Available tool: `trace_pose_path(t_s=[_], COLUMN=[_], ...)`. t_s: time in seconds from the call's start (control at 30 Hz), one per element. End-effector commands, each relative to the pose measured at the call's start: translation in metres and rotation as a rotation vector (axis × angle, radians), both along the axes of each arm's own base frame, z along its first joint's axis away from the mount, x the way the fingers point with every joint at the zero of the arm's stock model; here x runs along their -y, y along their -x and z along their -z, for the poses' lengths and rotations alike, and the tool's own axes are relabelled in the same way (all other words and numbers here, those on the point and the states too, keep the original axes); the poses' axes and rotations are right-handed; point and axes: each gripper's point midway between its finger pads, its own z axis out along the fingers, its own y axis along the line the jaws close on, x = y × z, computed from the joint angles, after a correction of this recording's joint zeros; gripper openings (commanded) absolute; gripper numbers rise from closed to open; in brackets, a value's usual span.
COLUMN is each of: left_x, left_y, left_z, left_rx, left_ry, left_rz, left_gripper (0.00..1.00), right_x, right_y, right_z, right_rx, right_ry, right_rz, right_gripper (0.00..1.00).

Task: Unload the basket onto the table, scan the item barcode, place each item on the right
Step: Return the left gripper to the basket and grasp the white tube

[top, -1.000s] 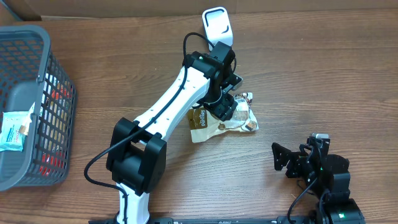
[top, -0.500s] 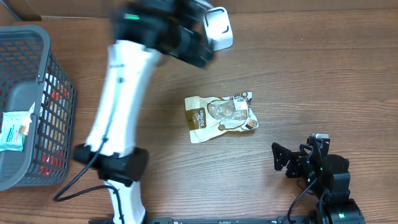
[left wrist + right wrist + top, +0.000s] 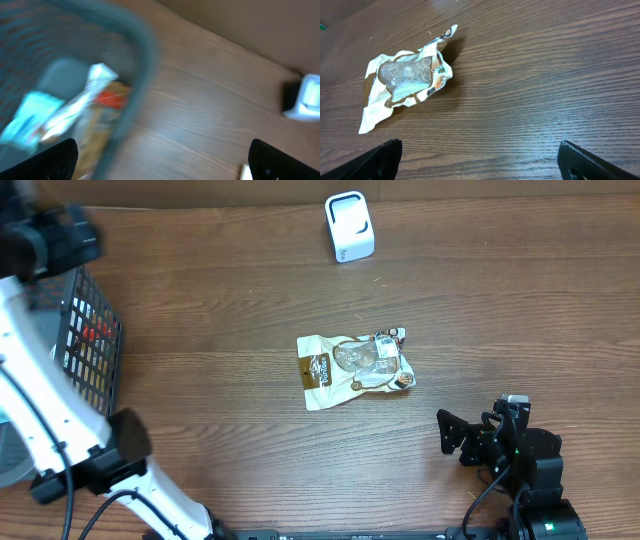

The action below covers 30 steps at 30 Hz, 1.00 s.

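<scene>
The pouch (image 3: 353, 370) lies flat near the middle of the bench (image 3: 520, 300), touched by nothing. It has a gold and white wrapper with a clear window, its brown label end toward 9 o'clock. The white scanner (image 3: 350, 226) stands at 12 o'clock, well apart from the pouch.

The left arm (image 3: 40, 410) rises from 7 o'clock up the bench's 9 o'clock edge. Its head is a dark blur at 10 o'clock over the grey mesh basket (image 3: 95, 345). In the left wrist view the left pincer (image 3: 162, 150) is spread wide, one dark finger (image 3: 40, 160) in each lower corner and nothing between them. That view is blurred. It shows the basket rim and, inside, a pale blue packet (image 3: 30, 115), a white one (image 3: 97, 80) and something red (image 3: 112, 99). The scanner is at its 3 o'clock edge.

The right pincer (image 3: 470, 438) sits low at 5 o'clock on the bench, pointing toward 9 o'clock. In its wrist view the fingers (image 3: 375, 160) are spread to both lower corners, gripping nothing. The pouch lies on the wood ahead at 10 o'clock, well apart from them.
</scene>
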Motion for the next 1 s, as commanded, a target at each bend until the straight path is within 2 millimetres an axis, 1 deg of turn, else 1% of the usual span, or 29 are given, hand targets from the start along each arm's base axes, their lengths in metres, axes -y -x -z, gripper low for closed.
trace_pose_path(t_s=[0.0, 0.03, 0.13, 0.17, 0.27, 0.4, 0.63, 0.77, 0.83, 0.97], left_x=[-0.031, -0.045, -0.075, -0.083, -0.099, -0.114, -0.138, -0.155, -0.158, -0.159], left_y=[0.026, 0.034, 0.054, 0.057, 0.059, 0.051, 0.027, 0.027, 0.025, 0.014], left_z=[-0.002, 0.003, 0.019, 0.026, 0.048, 0.089, 0.173, 0.214, 0.231, 0.267], left_rx=[0.001, -0.017, -0.069, -0.082, -0.124, -0.199, -0.304, -0.386, -0.423, -0.457], left_ry=[0.026, 0.03, 0.05, 0.065, 0.097, 0.118, 0.094, 0.045, 0.029, 0.027], left_rz=[-0.126, -0.172, -0.278, -0.302, -0.336, -0.326, -0.216, -0.192, -0.136, 0.013], left_gripper=[0.99, 1.0, 1.0, 1.0, 0.99, 1.0, 0.99, 0.98, 0.97, 0.96], right_x=[-0.001, -0.001, -0.001, -0.001, -0.001, -0.001, -0.001, -0.001, -0.001, -0.001], right_y=[0.0, 0.0, 0.0, 0.0, 0.0, 0.0, 0.0, 0.0, 0.0, 0.0], right_z=[-0.001, -0.001, -0.001, -0.001, -0.001, -0.001, -0.001, -0.001, -0.001, -0.001], right_rx=[0.008, 0.008, 0.008, 0.008, 0.008, 0.008, 0.008, 0.008, 0.008, 0.008], right_ry=[0.001, 0.001, 0.001, 0.001, 0.001, 0.001, 0.001, 0.001, 0.001, 0.001], right_rz=[-0.002, -0.002, -0.002, -0.002, -0.002, -0.002, -0.002, -0.002, -0.002, -0.002], right_gripper=[1.0, 1.0, 1.0, 1.0, 1.0, 1.0, 1.0, 1.0, 1.0, 1.0])
